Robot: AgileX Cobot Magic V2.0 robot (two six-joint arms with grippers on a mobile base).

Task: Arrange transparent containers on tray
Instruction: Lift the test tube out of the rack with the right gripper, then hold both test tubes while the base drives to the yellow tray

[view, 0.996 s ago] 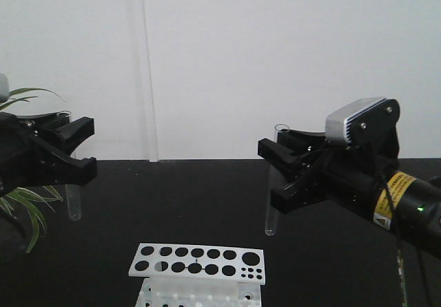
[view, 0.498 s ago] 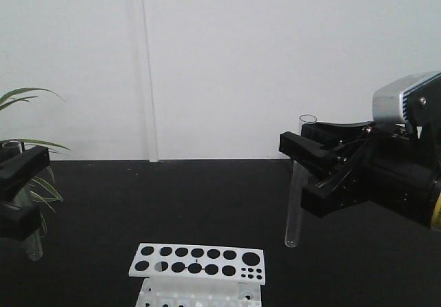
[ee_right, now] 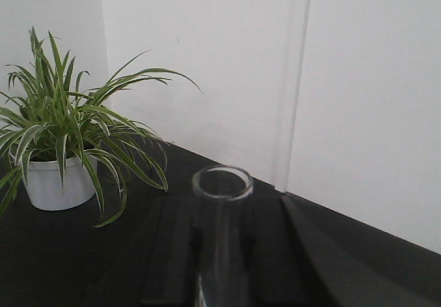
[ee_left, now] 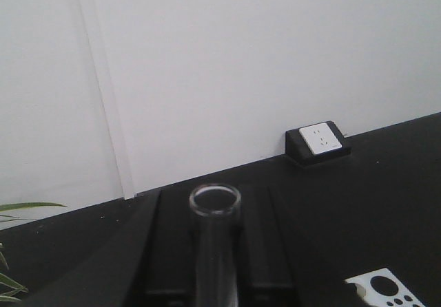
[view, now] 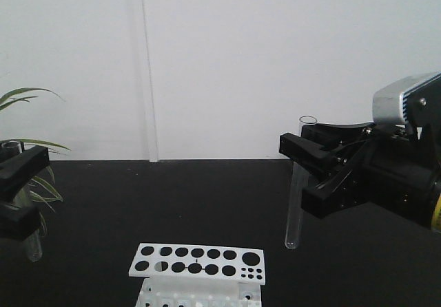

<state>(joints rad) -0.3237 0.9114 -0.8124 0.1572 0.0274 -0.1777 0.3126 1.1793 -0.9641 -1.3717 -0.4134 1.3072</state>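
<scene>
Two transparent containers, clear glass test tubes, hang upright above the black table. My left gripper [view: 33, 186] at the far left edge is shut on one tube [view: 32, 246], whose rounded bottom shows below the fingers. Its rimmed mouth [ee_left: 215, 200] rises between the dark fingers of the left gripper [ee_left: 215, 255] in the left wrist view. My right gripper [view: 298, 175] is shut on the other tube [view: 293, 224], which leans slightly. That tube's mouth [ee_right: 222, 182] stands between the fingers of the right gripper [ee_right: 222, 255]. The tray is the white rack with round holes.
The white rack with round holes [view: 196, 262] stands at the front centre of the black table; its corner [ee_left: 387, 288] shows in the left wrist view. A potted plant [ee_right: 55, 149] sits at the left by the white wall. A black socket box [ee_left: 318, 142] rests against the wall.
Over the last second both arms swung outward with their tubes: the left one to the left, the right one to the right. In the last half second almost nothing moved.
</scene>
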